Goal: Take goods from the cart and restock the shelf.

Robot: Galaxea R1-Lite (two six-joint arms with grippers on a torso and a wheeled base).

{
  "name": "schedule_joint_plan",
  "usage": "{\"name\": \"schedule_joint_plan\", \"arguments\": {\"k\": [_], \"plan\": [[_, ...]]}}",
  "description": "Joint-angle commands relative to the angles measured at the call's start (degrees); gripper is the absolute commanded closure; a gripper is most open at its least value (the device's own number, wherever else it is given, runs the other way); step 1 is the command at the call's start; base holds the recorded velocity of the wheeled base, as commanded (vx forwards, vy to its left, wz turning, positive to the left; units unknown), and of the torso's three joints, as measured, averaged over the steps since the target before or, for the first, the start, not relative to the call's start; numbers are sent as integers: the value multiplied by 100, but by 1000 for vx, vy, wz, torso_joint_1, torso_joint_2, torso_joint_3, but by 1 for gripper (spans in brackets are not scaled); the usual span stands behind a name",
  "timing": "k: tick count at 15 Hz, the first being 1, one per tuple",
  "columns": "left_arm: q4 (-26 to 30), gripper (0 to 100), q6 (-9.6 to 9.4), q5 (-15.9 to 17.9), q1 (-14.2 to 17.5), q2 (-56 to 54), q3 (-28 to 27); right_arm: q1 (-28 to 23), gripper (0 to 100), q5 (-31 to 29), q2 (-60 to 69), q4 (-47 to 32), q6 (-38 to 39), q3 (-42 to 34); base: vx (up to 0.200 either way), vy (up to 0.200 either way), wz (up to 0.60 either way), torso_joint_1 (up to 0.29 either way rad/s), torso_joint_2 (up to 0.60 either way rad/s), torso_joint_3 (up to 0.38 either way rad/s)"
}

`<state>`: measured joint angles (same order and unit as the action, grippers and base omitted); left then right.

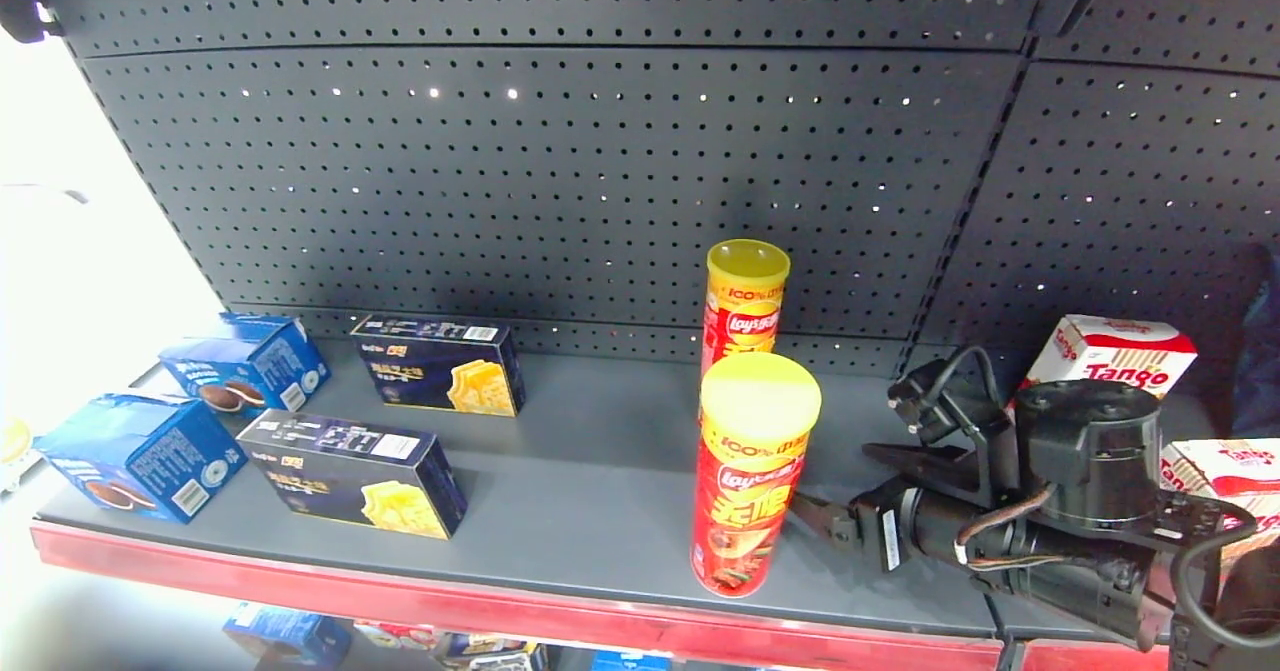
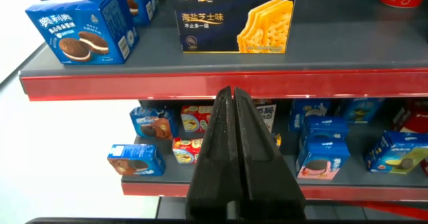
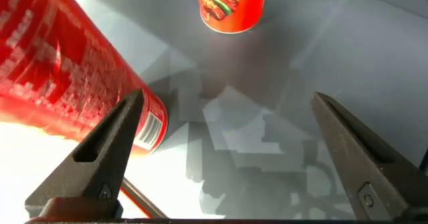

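Although set upright, leaves the front chip can [image 1: 755, 471] close to the red front lip of the shelf [image 1: 580, 471], in front of a second can [image 1: 745, 301] standing nearer the perforated back panel [image 1: 500, 201]. Shows the right gripper [image 1: 858, 491] lying low on the shelf just beside the front chip can, spread wide and empty. In the right wrist view, puts one fingertip [image 3: 127, 110] against or barely off the can's lower side; cannot tell which. Main hazard, as a judgement: clipping the tall, narrow can with that fingertip on any sideways swing, tipping it forward over the lip or back into the second can. Safer to draw straight away from the can before turning. Shows the left gripper [image 2: 233, 97] pressed shut on nothing, low in front of the shelf edge, well apart from both cans. Places cracker boxes [image 1: 355, 471] and cookie boxes [image 1: 140, 456] farther to the left, likely out of reach of such a fall.
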<state>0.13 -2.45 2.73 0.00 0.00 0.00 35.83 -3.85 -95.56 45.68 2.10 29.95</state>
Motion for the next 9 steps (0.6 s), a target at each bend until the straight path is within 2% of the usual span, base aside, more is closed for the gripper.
{"name": "schedule_joint_plan", "arguments": {"k": [1,4,9], "plan": [[4,100,-1,-1,0,0,0,-85,0,-1,-77,2,-8,90,0,0,0,0,0,0],[-5,100,-1,-1,0,0,0,-85,0,-1,-340,143,10,327,0,0,0,0,0,0],[4,100,-1,-1,0,0,0,100,0,-10,-103,178,45,81,0,0,0,0,0,0]]}}
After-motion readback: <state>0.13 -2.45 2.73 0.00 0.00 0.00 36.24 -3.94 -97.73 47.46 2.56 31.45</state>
